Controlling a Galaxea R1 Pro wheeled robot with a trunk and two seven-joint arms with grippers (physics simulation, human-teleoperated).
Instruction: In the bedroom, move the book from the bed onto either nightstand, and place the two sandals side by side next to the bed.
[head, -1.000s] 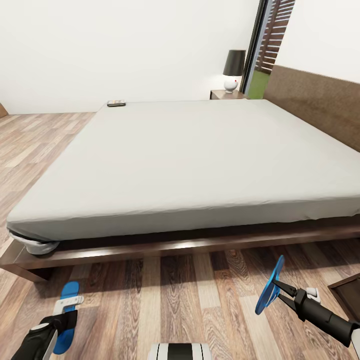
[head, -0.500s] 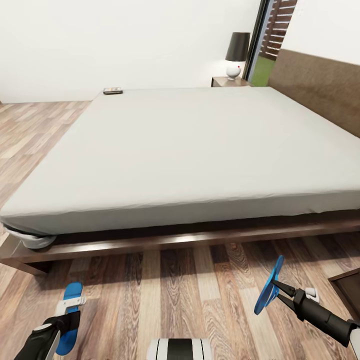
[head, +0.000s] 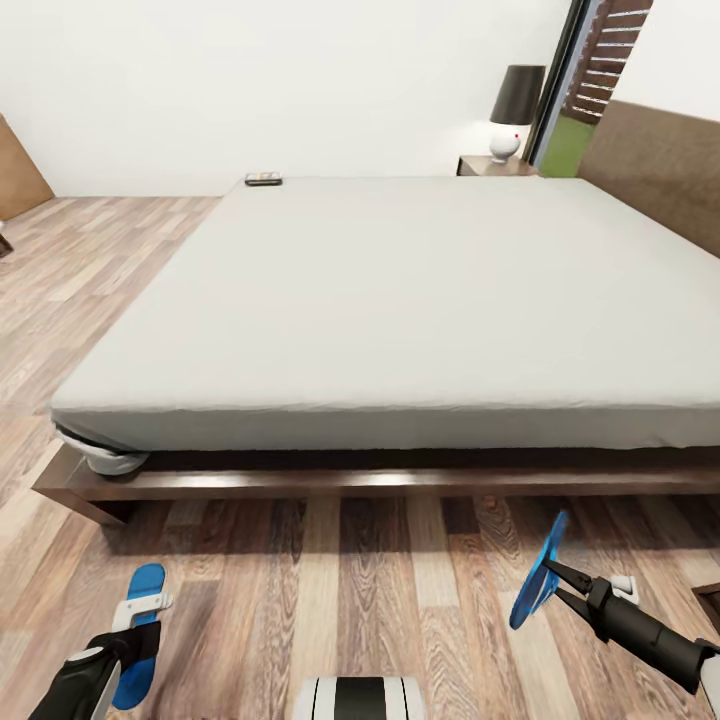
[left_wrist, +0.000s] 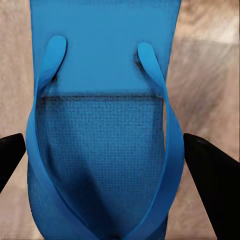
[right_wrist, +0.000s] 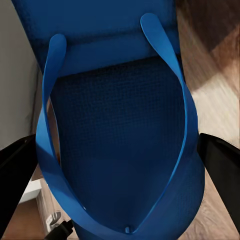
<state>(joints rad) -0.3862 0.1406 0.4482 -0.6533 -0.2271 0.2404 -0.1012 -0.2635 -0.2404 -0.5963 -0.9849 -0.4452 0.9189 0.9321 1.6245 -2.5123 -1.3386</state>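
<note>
One blue sandal (head: 137, 640) is gripped by the left gripper (head: 135, 625) low over the floor (head: 330, 590), the other sandal (head: 538, 572) clamped on edge by the right gripper (head: 555, 585). The book (head: 263, 180) is seen at the bed's (head: 400, 300) far corner, the nightstand (head: 497, 165) beyond.

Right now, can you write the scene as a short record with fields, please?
left tool: holds one blue sandal, roughly flat, low above the floor
right tool: holds the other sandal, standing on edge
bed: directly ahead, mattress bare apart from the book
book: at the far left corner of the bed
nightstand: beyond the bed, with a lamp on it
</note>
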